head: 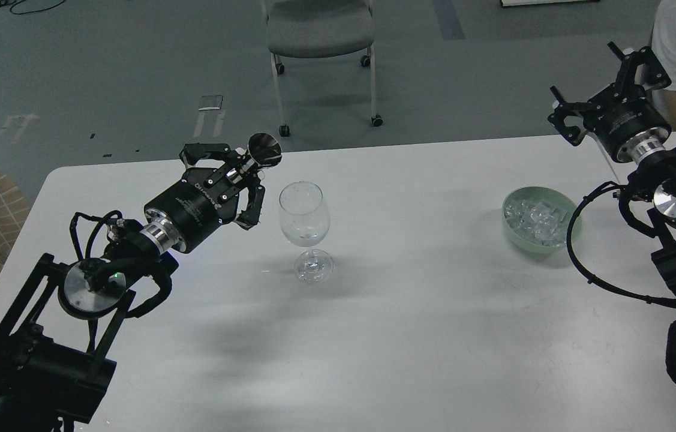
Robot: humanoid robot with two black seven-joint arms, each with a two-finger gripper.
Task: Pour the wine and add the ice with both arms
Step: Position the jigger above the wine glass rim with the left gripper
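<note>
On the white counter (409, 312), a clear stemmed wine glass (305, 222) stood upright, left hand (240, 180) just beside it pinching a small shiny metal cup (264, 149), tilted, clear ice cubes (537, 221) lay in a pale green bowl (571, 231), right hand (607, 90) raised, fingers spread.

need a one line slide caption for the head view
Left end effector holds a metal jigger beside the wine glass; right end effector hovers open behind the ice bowl.
</note>
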